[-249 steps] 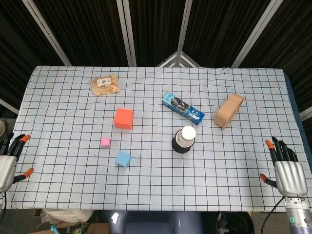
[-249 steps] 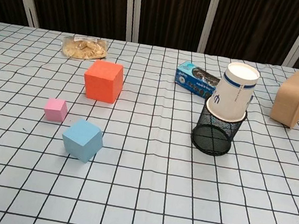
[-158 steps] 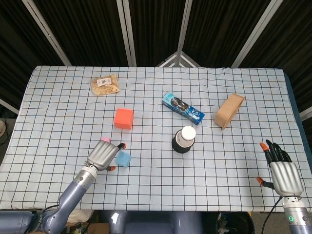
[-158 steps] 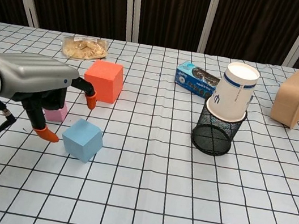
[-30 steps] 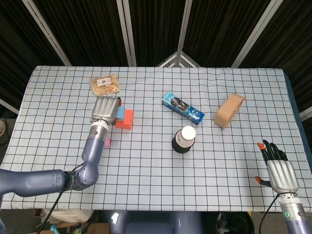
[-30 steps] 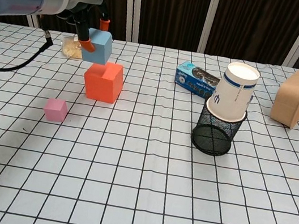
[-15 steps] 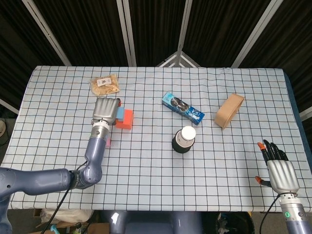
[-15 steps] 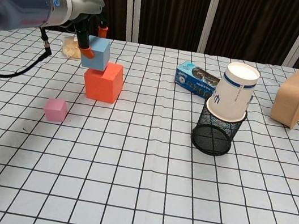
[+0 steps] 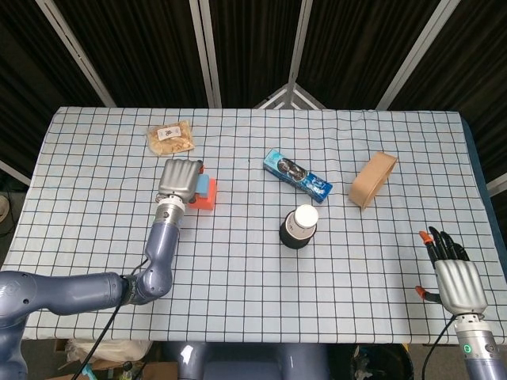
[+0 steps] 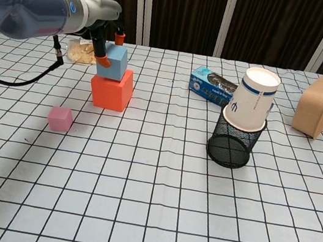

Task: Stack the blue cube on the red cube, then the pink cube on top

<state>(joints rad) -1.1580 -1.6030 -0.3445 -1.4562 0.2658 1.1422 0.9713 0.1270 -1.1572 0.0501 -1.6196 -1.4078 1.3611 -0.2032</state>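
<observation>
Since a moment ago I've brought the light, stiff blue foam cube (image 10: 112,62) down onto the larger red foam cube (image 10: 111,88), my left hand (image 10: 104,34) fingers still pinching its side faces, the right hand (image 9: 457,279) idle, fingers apart.

- Blue cube (image 10: 112,62), red cube (image 10: 111,88) and pink cube (image 10: 60,118): matt, foam-like.
- Tablecloth (image 10: 153,206): checked cloth, slightly creased.
- Basket (image 10: 232,143): black wire mesh.
- Cup (image 10: 253,98): smooth paper.
- Left hand (image 9: 181,179): grey metal-look shell.
</observation>
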